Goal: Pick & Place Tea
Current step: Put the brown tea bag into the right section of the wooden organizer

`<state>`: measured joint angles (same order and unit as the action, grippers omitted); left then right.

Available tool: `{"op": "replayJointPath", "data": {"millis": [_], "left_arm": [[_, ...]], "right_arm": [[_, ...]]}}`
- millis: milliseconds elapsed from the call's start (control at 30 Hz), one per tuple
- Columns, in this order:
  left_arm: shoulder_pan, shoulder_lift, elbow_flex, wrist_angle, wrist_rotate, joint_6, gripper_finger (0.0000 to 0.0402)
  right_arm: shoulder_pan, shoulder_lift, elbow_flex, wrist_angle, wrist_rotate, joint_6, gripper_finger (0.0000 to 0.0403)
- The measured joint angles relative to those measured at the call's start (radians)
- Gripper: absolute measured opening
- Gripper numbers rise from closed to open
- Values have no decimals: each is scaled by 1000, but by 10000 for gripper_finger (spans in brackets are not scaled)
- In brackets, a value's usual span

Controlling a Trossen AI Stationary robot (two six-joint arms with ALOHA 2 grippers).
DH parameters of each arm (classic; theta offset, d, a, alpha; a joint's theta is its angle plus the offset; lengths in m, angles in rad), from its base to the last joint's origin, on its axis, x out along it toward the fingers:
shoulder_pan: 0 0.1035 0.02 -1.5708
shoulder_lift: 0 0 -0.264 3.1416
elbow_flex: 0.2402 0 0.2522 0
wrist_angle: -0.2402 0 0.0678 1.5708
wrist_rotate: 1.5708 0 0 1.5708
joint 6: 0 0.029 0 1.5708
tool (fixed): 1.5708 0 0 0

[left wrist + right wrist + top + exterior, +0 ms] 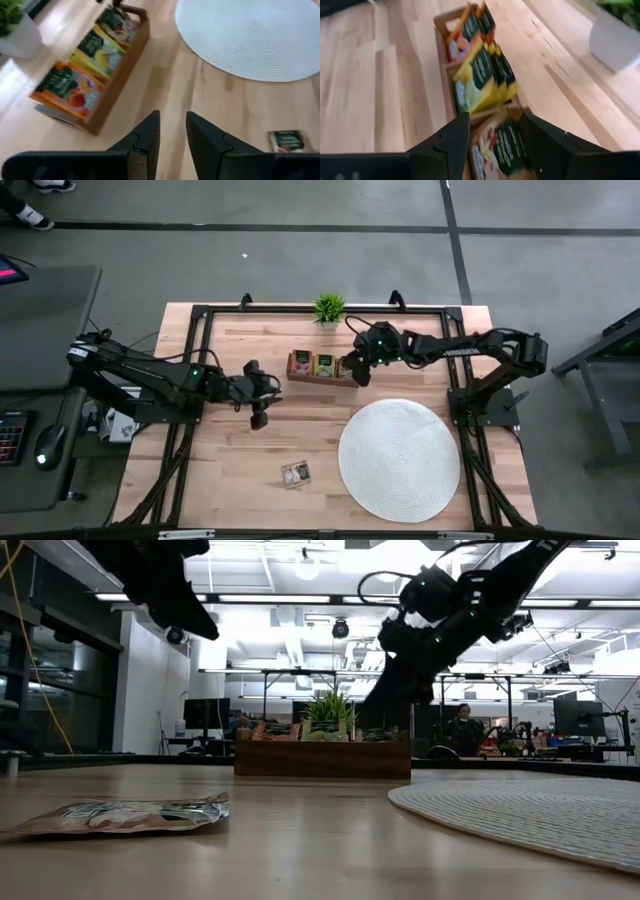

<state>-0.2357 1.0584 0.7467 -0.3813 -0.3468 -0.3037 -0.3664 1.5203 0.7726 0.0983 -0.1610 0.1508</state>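
Observation:
A wooden box (320, 367) on the far middle of the table holds upright tea packets in three compartments: pink-red (65, 87), yellow (97, 50) and a further set (114, 22). One loose packet (295, 473) lies flat near the table's front, also in the low view (125, 814). My right gripper (357, 370) is over the box's right end, open, its fingers either side of the packets (502, 145) in that compartment. My left gripper (262, 398) hangs in the air left of the box, narrowly open and holding nothing. My right gripper (492, 120) comes slanting down from the table's right, its open fingers (451, 137) on either side of the packets at the box's right end. Whether the fingers touch the packets or the box wall, I cannot tell.
A round white woven mat (400, 460) lies on the right front of the table. A small green plant in a white pot (328, 307) stands at the far edge just behind the box. Bare wood lies between the box and the loose packet.

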Motion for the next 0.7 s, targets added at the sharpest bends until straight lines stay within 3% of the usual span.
{"op": "replayJointPath", "data": {"millis": [200, 400, 700], "left_arm": [[-10, 71, 1, -1, 62, -56, 92], [-79, 195, 1, 122, 77, -126, 92], [-213, 304, 1, 222, -36, -328, 92]], "right_arm": [[7, -1, 92, -101, -30, -41, 181], [49, -1, 215, -225, -33, -121, 182], [125, -2, 359, -370, -35, -178, 182]]}}
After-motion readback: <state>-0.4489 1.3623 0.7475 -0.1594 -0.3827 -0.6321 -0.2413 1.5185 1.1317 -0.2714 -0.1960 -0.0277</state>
